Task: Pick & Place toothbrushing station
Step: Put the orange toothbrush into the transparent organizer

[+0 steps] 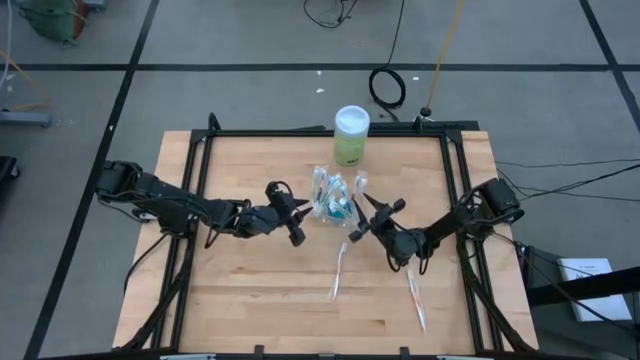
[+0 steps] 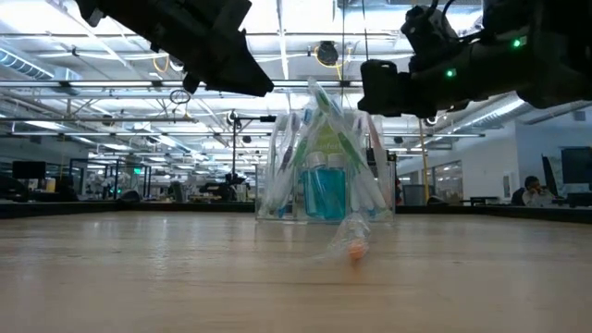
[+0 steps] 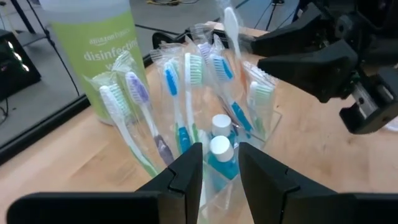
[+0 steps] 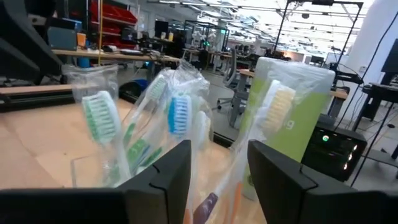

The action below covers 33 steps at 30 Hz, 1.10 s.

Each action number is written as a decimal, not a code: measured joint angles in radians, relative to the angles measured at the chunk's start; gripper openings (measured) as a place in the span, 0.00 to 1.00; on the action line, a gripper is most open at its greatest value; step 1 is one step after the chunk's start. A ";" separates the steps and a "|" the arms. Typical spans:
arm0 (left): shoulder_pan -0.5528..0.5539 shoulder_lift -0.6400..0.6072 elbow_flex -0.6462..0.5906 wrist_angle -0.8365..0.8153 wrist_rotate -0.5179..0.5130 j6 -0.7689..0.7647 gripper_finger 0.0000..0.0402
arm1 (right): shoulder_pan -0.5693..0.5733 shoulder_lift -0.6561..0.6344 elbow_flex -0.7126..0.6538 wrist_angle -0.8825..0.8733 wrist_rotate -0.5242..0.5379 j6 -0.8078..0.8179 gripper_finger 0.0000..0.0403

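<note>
Clear plastic makes up the toothbrush holder, which stands upright near the middle of the wooden table, a little toward its far edge, packed with wrapped toothbrushes and two small bottles of blue liquid. Just behind it, at the far edge, stands a green canister with a white lid. The left gripper sits just beside the holder on its left side, its fingers parted with a narrow gap and holding nothing; through that gap the blue bottles show. The right gripper is close on the holder's right side, its fingers spread apart with nothing clamped between them, though a wrapped toothbrush leans in the gap before it. Two more wrapped toothbrushes lie flat on the table nearer the front: one just in front of the holder, another farther right under the right arm.
</note>
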<state>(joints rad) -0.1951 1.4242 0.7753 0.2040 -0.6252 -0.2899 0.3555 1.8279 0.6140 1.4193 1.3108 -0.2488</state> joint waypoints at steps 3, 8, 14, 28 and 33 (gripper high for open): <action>0.000 0.000 0.000 0.001 0.008 -0.027 0.28 | 0.007 0.001 0.000 -0.051 -0.005 0.078 0.38; 0.000 0.000 0.000 0.001 0.062 -0.040 0.28 | 0.007 0.001 0.000 -0.217 -0.006 0.365 0.38; -0.001 0.000 0.000 0.001 0.086 -0.061 0.28 | 0.007 0.000 0.000 -0.232 -0.112 0.574 0.39; -0.034 0.011 0.000 0.040 0.315 -0.124 0.28 | 0.131 -0.252 0.000 -0.355 -0.105 0.225 0.39; -0.082 0.079 0.001 0.166 0.320 -0.173 0.28 | 0.150 -0.373 0.000 -0.499 -0.106 0.211 0.39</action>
<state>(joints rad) -0.2767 1.5037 0.7761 0.3702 -0.3052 -0.4627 0.5060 1.4553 0.6144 0.9204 1.2045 -0.0376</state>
